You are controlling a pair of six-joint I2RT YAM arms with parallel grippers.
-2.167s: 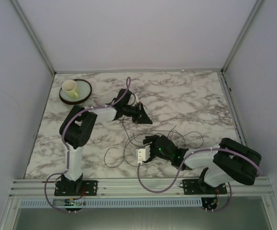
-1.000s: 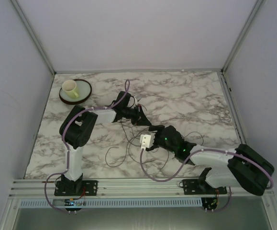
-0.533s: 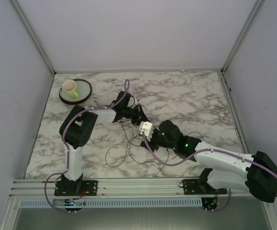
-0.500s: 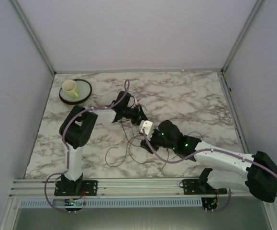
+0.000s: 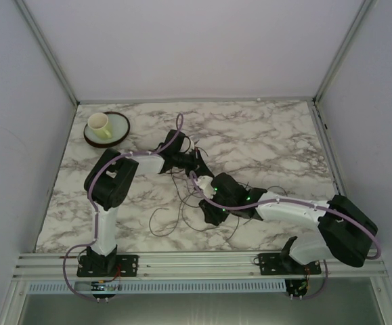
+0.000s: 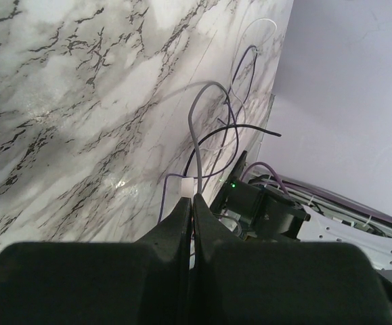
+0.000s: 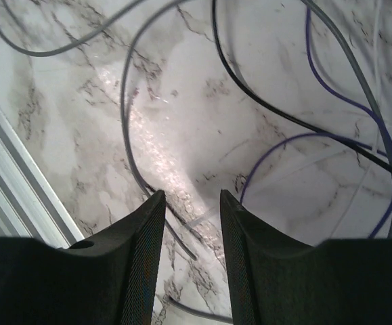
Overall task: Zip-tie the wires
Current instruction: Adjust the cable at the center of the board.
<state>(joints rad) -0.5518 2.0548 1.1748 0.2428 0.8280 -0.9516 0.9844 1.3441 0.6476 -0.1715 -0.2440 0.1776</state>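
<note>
Since 0.5 s ago the right arm has folded back toward its base and its wrist has turned over, so the right claw (image 5: 209,211) now points down at the table (image 5: 270,135) just on the near side of the left claw (image 5: 200,165), which has not shifted.

The left claw's 2 fingers are pressed together with no gap, pinching the wires (image 6: 192,142) right at the tips. A small white block (image 6: 183,186), probably the tie's head, sits against the strands there. From that pinch the wires fan out in loose loops across the middle of the table, between the 2 arms.

The right claw is parted to a moderate gap and holds nothing. Between its fingers the wrist camera shows only marble, a grey loop and a thin pale strip (image 7: 197,220), which may be the tie's tail.

The risk, as I judge it, is a wrong catch. The strip lies flat among crossing strands, so closing here could nip a loose wire instead. Pulling on that would drag the bunch out of the left claw's pinch rather than tighten anything.
</note>
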